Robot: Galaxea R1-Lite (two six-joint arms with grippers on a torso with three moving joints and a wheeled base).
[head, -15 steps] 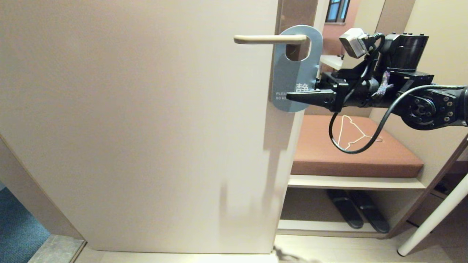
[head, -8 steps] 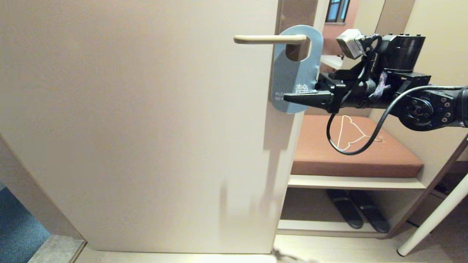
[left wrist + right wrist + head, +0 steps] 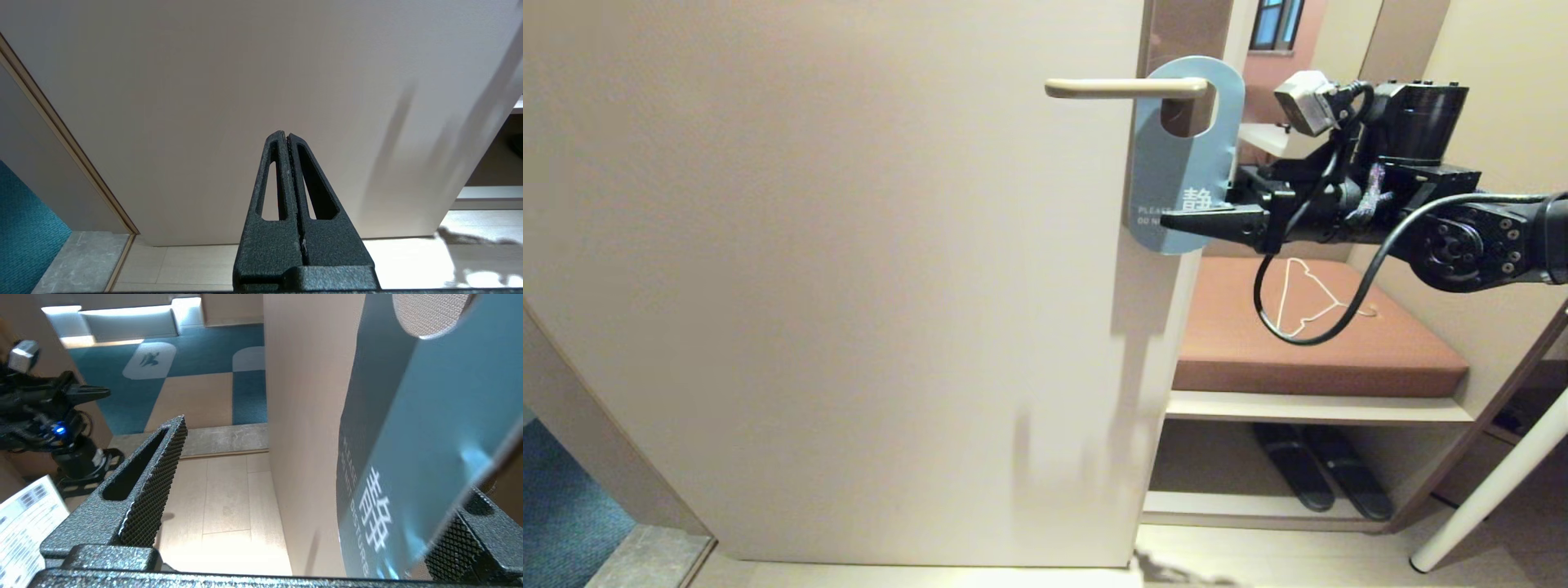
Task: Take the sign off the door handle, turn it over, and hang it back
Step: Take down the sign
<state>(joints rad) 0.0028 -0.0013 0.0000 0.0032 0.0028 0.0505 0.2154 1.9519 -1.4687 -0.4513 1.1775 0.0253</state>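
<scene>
Sign (image 3: 1186, 155) hangs blue side out on door handle (image 3: 1125, 87). Right gripper (image 3: 1213, 219), jaws spread wide, has backed off slightly rightward, sign unclamped. Looks rehung. Left gripper (image 3: 288, 141) closed, empty, low near the door

Wire hanger (image 3: 1308, 298) on brown cushion (image 3: 1339, 351)

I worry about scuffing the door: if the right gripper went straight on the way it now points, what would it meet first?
Probably the light blue card sign hanging on the slim beige lever handle: the open right gripper already straddles its lower end. Past the sign, its fingers run alongside the beige door, though depth is unclear.
</scene>
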